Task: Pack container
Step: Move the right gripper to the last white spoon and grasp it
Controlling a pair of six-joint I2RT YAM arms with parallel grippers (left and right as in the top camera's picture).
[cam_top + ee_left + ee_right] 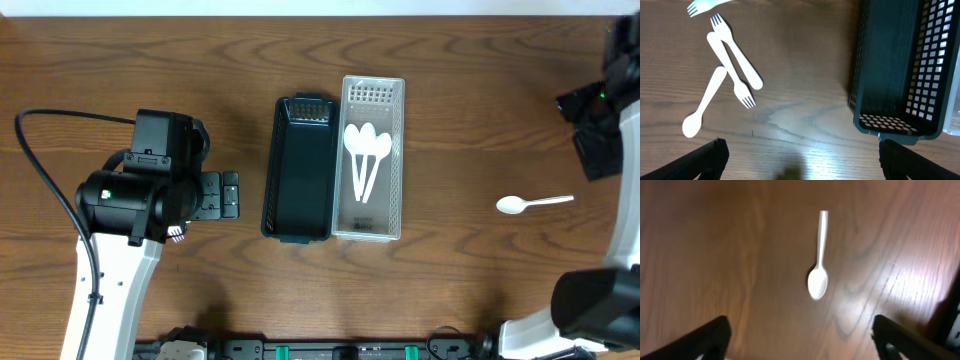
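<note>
A black mesh basket (pixel 300 170) and a clear basket (pixel 385 95) stand side by side mid-table. The clear one holds three white spoons (pixel 365 150). A loose white spoon (pixel 535 204) lies on the table at the right and also shows in the right wrist view (pixel 818 255). My right gripper (pixel 587 125) (pixel 800 340) is open and empty, short of that spoon. My left gripper (pixel 232 195) (pixel 800 160) is open and empty, left of the black basket (pixel 900 65). Two white forks (pixel 735 55) and a white spoon (pixel 702 105) lie ahead of it.
Another white fork (pixel 702 6) shows at the top edge of the left wrist view. In the overhead view the left arm hides these forks. A black cable (pixel 40 170) loops over the table at the far left.
</note>
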